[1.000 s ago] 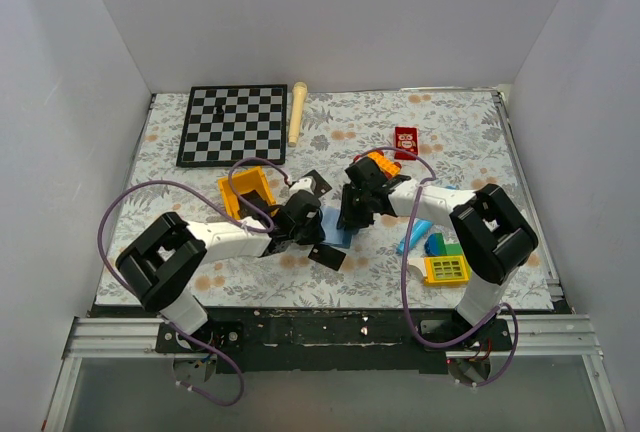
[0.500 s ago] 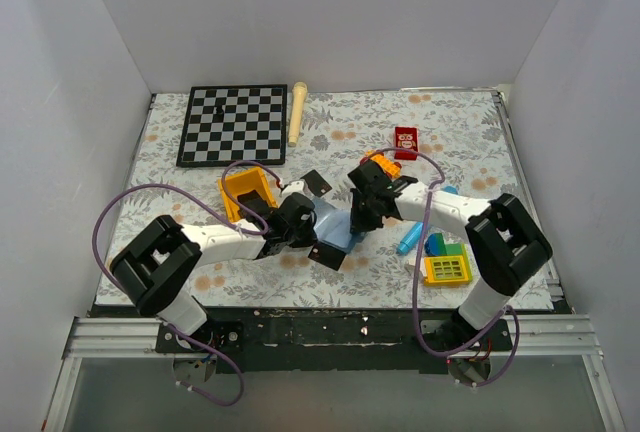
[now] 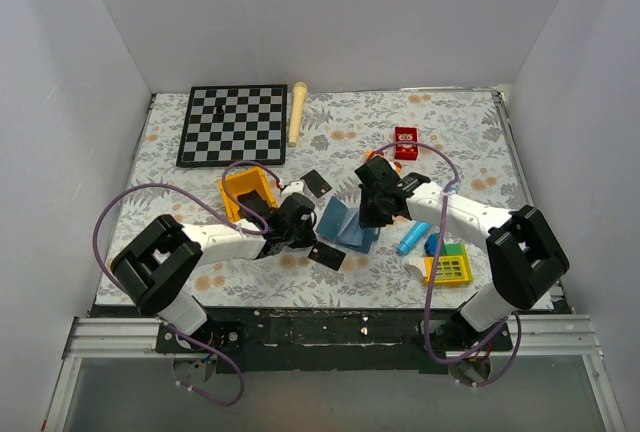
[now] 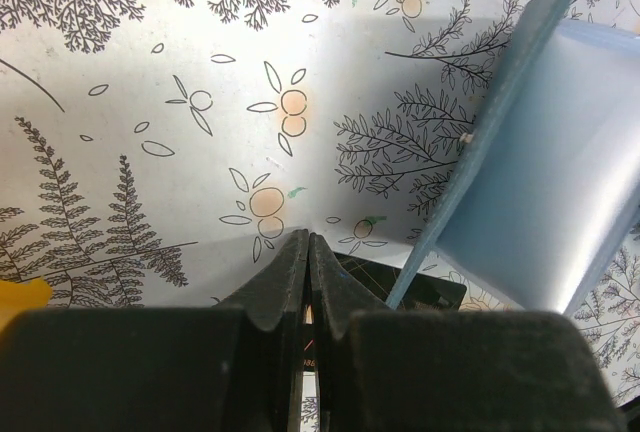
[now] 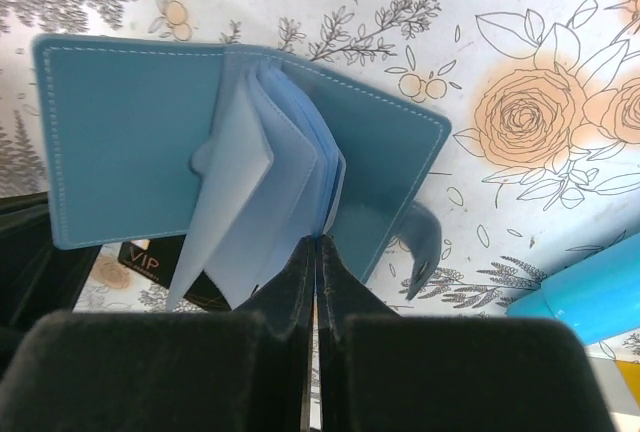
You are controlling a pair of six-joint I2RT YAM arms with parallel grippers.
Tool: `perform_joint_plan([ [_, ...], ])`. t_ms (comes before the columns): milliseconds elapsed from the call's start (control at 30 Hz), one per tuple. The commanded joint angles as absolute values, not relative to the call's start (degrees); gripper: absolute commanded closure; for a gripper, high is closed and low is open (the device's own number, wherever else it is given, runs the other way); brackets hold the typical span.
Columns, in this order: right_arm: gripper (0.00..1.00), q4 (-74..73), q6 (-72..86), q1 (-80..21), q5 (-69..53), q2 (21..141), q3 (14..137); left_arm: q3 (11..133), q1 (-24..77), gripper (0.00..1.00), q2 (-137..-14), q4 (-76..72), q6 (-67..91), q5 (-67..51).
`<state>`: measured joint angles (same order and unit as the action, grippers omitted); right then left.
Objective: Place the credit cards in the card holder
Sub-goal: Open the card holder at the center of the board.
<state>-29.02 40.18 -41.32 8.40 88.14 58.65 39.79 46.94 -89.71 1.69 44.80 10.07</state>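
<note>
Table [image 3: 455, 117] is covered with a flower-print cloth.

Far left corner: flat black-and-white chessboard [image 3: 232, 124] with one small dark piece on it. A pale wooden rod [image 3: 297, 112] lies just beside its right edge.

Left of centre: open orange plastic box [image 3: 247, 192], with the left arm's purple cable passing over it.

Left gripper [image 4: 307, 252]: jaws pressed together, nothing seen between them. The tips are low over the cloth near the middle of the table, on the near-edge side.

Two thin black rectangular credit cards.
- The far card [image 3: 315, 183] sits tilted beside the left wrist. Cannot tell whether it rests on the arm or on the cloth.
- The near card [image 3: 327, 255] lies flat on the cloth just beside the left fingertips, closer to the near edge. The right wrist view shows "VIP" print on it and one end tucked under the holder's left cover.

Slate-blue folding card holder [image 5: 120, 142]: middle of the table, raised and open like a book. The paler inner leaves are fanned out, and the snap tab hangs from the right cover.

Right gripper [image 5: 315, 247]: jaws closed, pinching the card holder at the lower edge of its leaves.

Right half: small red box with a white picture [image 3: 405, 142] towards the far edge. A bright blue tube [image 3: 413, 239] lies near the holder's right side. A yellow grid-faced toy [image 3: 447, 269] sits near the near edge.
</note>
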Motion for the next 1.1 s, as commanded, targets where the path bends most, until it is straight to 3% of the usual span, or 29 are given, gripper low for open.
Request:
perform_joint_plan([
  [0, 0.99, -27.87, 40.6, -41.4, 8.26, 89.82, 58.54, 39.9, 46.58, 1.0, -89.39, 3.78, 44.38, 11.42],
  [267, 0.99, -22.85, 39.55, -41.4, 3.79, 85.79, 57.13, 39.55, 46.58, 1.0, -83.42, 5.71, 44.12, 11.78],
  [567, 0.99, -27.68, 38.23, -41.4, 1.15, 87.36, 63.98, 43.24, 46.58, 1.0, -71.64, 10.72, 41.66, 13.71],
  [1067, 0.99, -31.28, 38.76, -41.4, -0.71, 95.54, 71.1, 43.07, 46.67, 1.0, -71.36, 10.46, 41.04, 12.75],
])
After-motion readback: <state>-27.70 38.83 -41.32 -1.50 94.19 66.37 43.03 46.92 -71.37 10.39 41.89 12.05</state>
